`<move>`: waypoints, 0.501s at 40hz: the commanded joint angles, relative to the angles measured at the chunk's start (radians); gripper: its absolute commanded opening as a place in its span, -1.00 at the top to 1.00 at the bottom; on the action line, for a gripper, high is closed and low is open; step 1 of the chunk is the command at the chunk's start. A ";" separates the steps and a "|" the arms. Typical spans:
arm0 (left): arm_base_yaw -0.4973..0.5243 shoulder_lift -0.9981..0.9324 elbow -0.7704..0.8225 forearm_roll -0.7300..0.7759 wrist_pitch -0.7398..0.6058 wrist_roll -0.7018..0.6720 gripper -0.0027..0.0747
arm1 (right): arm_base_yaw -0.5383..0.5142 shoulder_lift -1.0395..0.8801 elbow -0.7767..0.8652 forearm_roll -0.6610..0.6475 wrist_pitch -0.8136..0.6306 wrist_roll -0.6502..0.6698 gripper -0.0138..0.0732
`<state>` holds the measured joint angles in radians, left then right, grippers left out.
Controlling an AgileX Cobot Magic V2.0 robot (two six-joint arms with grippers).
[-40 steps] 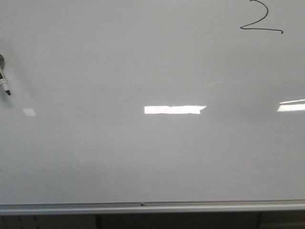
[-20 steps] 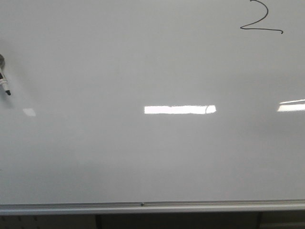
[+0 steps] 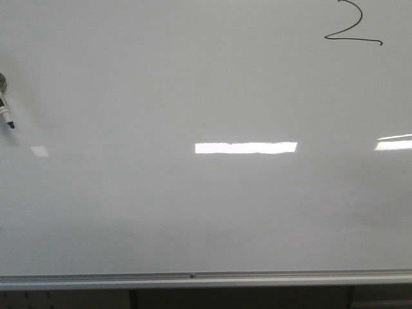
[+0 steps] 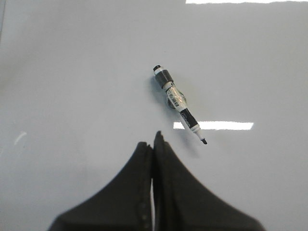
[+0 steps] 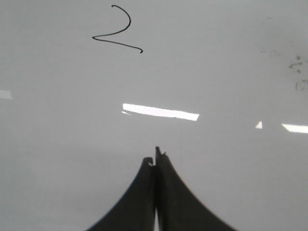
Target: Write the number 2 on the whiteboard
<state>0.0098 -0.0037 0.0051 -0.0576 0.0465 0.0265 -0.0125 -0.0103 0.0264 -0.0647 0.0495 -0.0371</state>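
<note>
At the far left edge of the large glossy pale grey-white whiteboard, a white-and-black marker pen rests against the surface, tip angled downward. In the left wrist view the left pincer is clenched with nothing between its dark fingers, near the pen but apart from it. Bright light reflections sit mid-board. The small thin black hand-drawn number 2 is at the upper right. The right pincer is likewise clenched, empty, well apart from the digit
</note>
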 commanded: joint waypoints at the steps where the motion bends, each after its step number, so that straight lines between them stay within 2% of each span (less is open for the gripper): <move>1: -0.007 -0.019 0.023 -0.001 -0.084 -0.005 0.98 | -0.007 -0.016 -0.002 0.004 -0.124 -0.007 0.84; 9: -0.007 -0.017 0.023 -0.001 -0.084 -0.005 0.98 | -0.007 -0.016 0.001 0.051 -0.142 0.005 0.84; 20: -0.007 -0.017 0.023 -0.001 -0.084 -0.005 0.98 | -0.007 -0.016 0.001 0.052 -0.141 0.005 0.84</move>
<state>0.0098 -0.0037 0.0051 -0.0576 0.0465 0.0265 -0.0125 -0.0103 0.0269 -0.0169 -0.0053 -0.0327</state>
